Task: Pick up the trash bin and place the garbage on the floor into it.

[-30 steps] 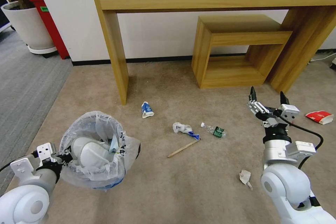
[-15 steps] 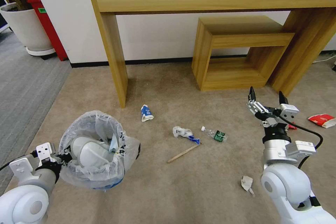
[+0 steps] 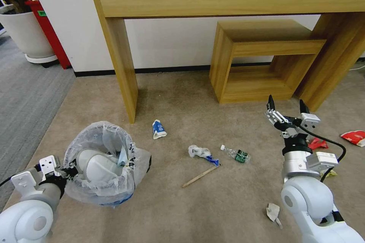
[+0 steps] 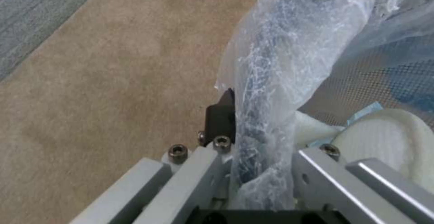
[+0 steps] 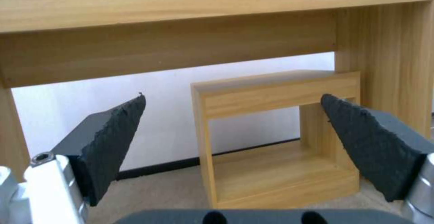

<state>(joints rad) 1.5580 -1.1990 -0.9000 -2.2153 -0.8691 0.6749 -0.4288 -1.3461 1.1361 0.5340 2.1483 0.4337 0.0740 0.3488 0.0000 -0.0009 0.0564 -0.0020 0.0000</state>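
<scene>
On the beige floor (image 3: 213, 201) below your head camera, the left end effector (image 3: 68, 170) is clamped on the bag-covered rim of the trash bin (image 3: 102, 163), at the robot's lower left. Your left wrist view shows one dark finger (image 4: 221, 115) pressed against the outside of the crinkled plastic liner (image 4: 280, 64), with the rim pinched between the jaws and white paper already lying inside the bin.

To your right, the right end effector (image 3: 287, 108) hangs above the carpet with its two dark fingers spread wide and nothing between them. Your right wrist view looks through that gap at the small wooden stool (image 5: 276, 129) and the large wooden worktop (image 5: 181, 10) against the white wall.

Garbage lies scattered between the two arms. A blue-and-white carton (image 3: 159, 129) sits near the leg of the worktop. A crumpled white wrapper with a blue end (image 3: 201, 152) lies mid-floor, touching the tip of a wooden stick (image 3: 199, 176), with a green-label plastic bottle (image 3: 235, 153) just beside it. A small wad of white paper (image 3: 273, 212) lies close to the right arm's base. A red wrapper (image 3: 317, 143) shows behind the right wrist, and a red-and-white cup (image 3: 355, 137) lies at the far right edge.
</scene>
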